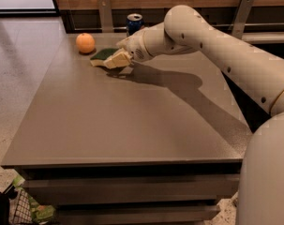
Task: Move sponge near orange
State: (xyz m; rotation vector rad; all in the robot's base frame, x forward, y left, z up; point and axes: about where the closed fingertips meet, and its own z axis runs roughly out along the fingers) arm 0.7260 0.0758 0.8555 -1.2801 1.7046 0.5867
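Note:
The sponge (103, 55), dark green on top with pale yellow foam below, is at the far left part of the table, just right of the orange (85, 42) and a small gap away from it. My gripper (118, 59) reaches in from the right and is shut on the sponge's right end, which it hides. The sponge's left end rests low at the table surface.
A blue soda can (134, 21) stands at the table's far edge, behind my wrist. The grey table (132, 125) stretches toward the camera. A wooden wall with metal brackets runs behind it. A basket (19, 212) sits on the floor at lower left.

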